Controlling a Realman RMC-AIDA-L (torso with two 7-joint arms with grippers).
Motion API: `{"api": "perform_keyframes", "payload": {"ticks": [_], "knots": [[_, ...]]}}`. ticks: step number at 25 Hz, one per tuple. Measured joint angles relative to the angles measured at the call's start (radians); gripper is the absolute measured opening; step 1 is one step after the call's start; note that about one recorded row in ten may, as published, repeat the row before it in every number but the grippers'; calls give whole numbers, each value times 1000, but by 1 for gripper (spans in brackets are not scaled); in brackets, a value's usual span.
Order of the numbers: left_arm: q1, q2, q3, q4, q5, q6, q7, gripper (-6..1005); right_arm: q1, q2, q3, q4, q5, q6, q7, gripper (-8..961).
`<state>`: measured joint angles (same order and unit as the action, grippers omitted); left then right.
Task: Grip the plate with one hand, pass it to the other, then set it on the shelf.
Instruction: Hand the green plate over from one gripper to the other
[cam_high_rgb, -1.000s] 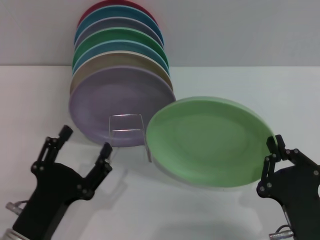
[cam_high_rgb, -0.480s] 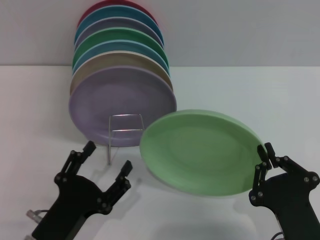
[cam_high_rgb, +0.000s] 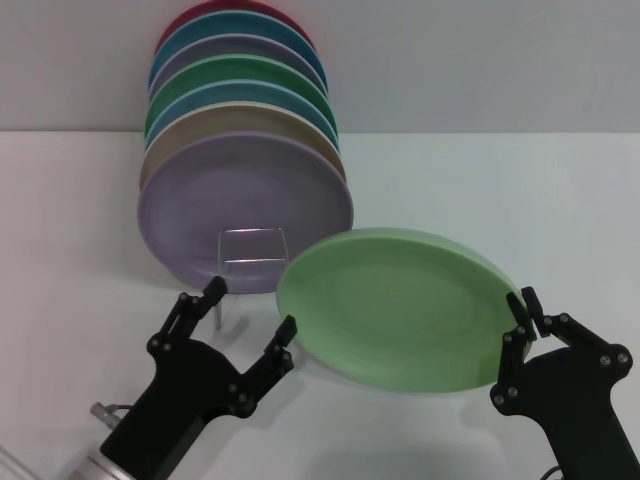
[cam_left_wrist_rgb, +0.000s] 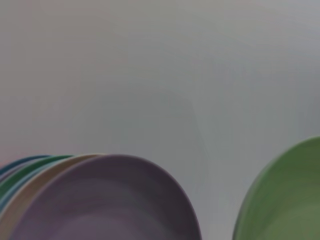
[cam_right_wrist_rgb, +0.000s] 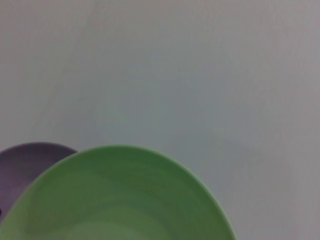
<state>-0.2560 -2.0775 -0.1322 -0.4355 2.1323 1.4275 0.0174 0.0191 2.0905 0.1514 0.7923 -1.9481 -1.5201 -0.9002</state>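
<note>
The pale mint-green plate (cam_high_rgb: 400, 308) is held tilted above the table, right of the rack. My right gripper (cam_high_rgb: 524, 305) is shut on its right rim. My left gripper (cam_high_rgb: 250, 318) is open, its fingers (cam_high_rgb: 283, 335) just left of the plate's left rim, apart from it. The plate also shows in the left wrist view (cam_left_wrist_rgb: 285, 200) and the right wrist view (cam_right_wrist_rgb: 120, 200). The wire shelf (cam_high_rgb: 252, 250) stands behind, holding a row of plates; one front loop is free.
Several plates stand upright in the rack at the back left, the lavender plate (cam_high_rgb: 245, 210) in front, with tan, blue, darker green and red ones behind. A pale wall rises behind the white table (cam_high_rgb: 500, 190).
My left gripper has moved right and forward, close to the plate's left rim. My right gripper still holds the plate in much the same place.
</note>
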Motion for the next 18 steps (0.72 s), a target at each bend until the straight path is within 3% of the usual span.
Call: {"api": "perform_keyframes", "payload": {"ticks": [18], "knots": [[-39,1,-17,-4,-7,-24,3,754,17,-5,-6,-3,0,-6,-12,22]]}}
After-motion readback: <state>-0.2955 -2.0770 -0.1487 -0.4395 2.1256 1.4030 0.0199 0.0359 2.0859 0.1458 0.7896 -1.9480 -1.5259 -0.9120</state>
